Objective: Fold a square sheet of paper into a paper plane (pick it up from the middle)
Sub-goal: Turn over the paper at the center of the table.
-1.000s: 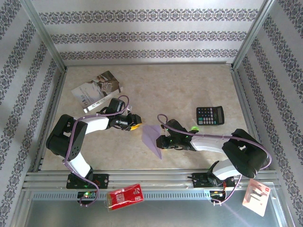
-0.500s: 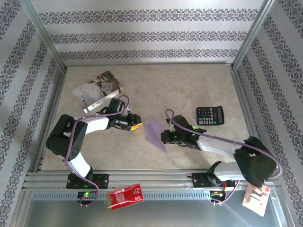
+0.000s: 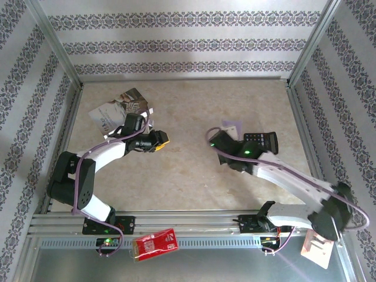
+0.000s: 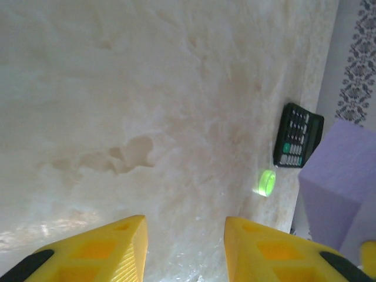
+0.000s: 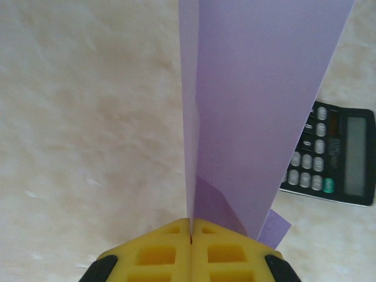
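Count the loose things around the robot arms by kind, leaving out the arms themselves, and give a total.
Purple paper: 1
Calculator: 1
Booklet: 1
Red packet: 1
White tag: 1
Green tape roll: 1
Total: 6

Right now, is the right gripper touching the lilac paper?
Touching. The right wrist view shows the right gripper shut on the folded lilac paper, its lower edge pinched between the yellow fingers.
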`<action>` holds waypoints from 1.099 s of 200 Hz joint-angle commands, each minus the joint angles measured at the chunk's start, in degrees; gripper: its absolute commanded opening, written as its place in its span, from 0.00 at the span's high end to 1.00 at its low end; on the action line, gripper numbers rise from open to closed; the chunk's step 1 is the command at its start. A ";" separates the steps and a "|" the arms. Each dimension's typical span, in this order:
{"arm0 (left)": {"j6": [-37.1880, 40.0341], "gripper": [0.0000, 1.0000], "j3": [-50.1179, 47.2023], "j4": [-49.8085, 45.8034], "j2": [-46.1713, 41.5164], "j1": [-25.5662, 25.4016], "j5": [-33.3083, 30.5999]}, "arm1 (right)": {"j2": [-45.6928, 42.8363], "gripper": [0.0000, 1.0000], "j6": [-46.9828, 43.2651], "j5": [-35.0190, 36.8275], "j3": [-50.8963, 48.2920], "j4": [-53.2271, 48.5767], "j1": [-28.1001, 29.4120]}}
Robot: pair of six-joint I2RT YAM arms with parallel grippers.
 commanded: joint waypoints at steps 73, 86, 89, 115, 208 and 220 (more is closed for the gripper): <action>3.61 0.61 -1.30 -6.02 -2.44 7.77 -2.49 | 41.39 0.92 17.83 1.39 15.55 -5.31 17.64; 3.43 0.61 -1.96 -6.00 -3.36 8.32 -2.37 | 43.00 0.87 17.37 -0.70 18.34 -4.54 17.93; 3.32 0.61 -2.18 -6.09 -3.58 8.33 -2.37 | 43.07 0.87 17.20 -1.06 18.96 -4.42 18.04; 2.92 0.60 -3.56 -7.02 -6.18 8.43 -1.99 | 39.66 0.76 15.93 -4.60 21.21 -2.61 17.96; -8.55 0.67 -9.83 2.47 -9.91 -10.29 -2.56 | 5.25 0.83 8.28 -40.53 -14.40 29.52 -2.69; -9.30 0.71 -8.86 3.64 -7.66 -12.94 -2.65 | 5.69 0.87 8.50 -42.79 -16.36 33.12 -5.01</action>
